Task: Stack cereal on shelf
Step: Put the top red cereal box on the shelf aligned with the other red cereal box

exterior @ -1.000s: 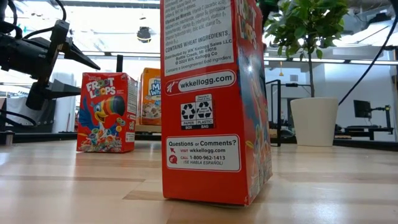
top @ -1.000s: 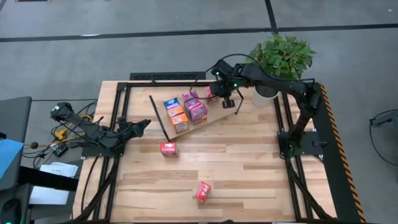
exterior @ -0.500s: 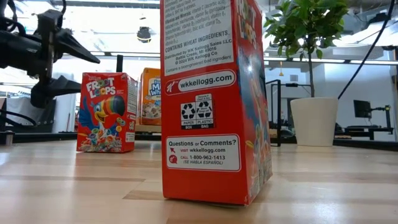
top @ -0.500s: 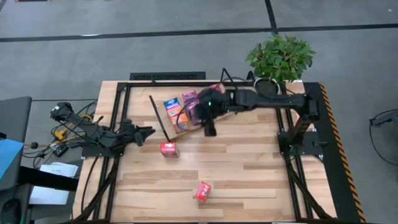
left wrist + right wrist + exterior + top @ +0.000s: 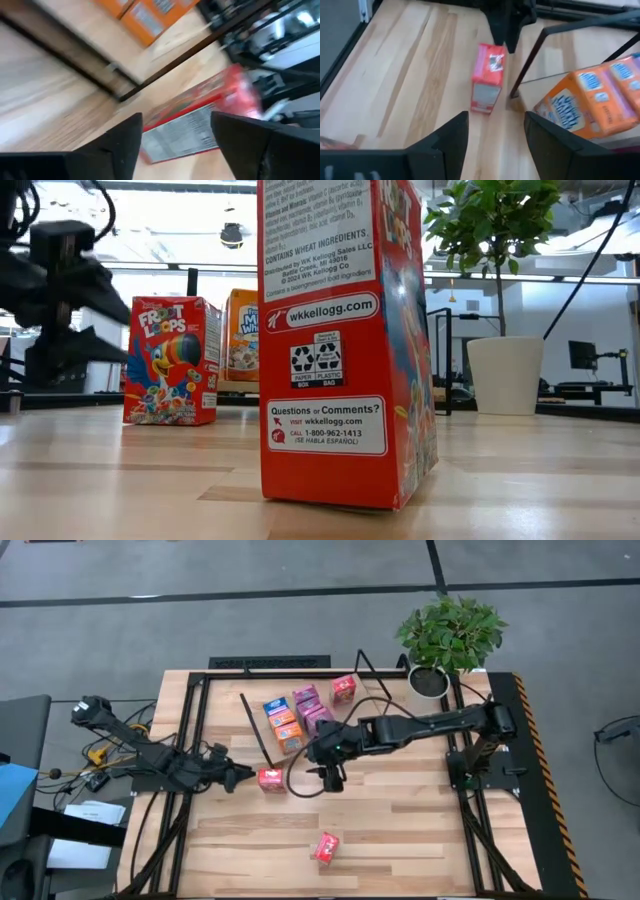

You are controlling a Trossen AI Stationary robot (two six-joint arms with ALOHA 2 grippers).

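Flanking red box (image 5: 271,778), grippers apart.

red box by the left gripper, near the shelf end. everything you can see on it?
Small red cardboard cereal box, a Froot Loops print on its front in the low view, white label text on another face. It stands upright on the table, just off the shelf and its black end rod. The left gripper sits beside it with the box ahead of its open fingers; contact cannot be made out. The right gripper is off to its other side, apart from it.
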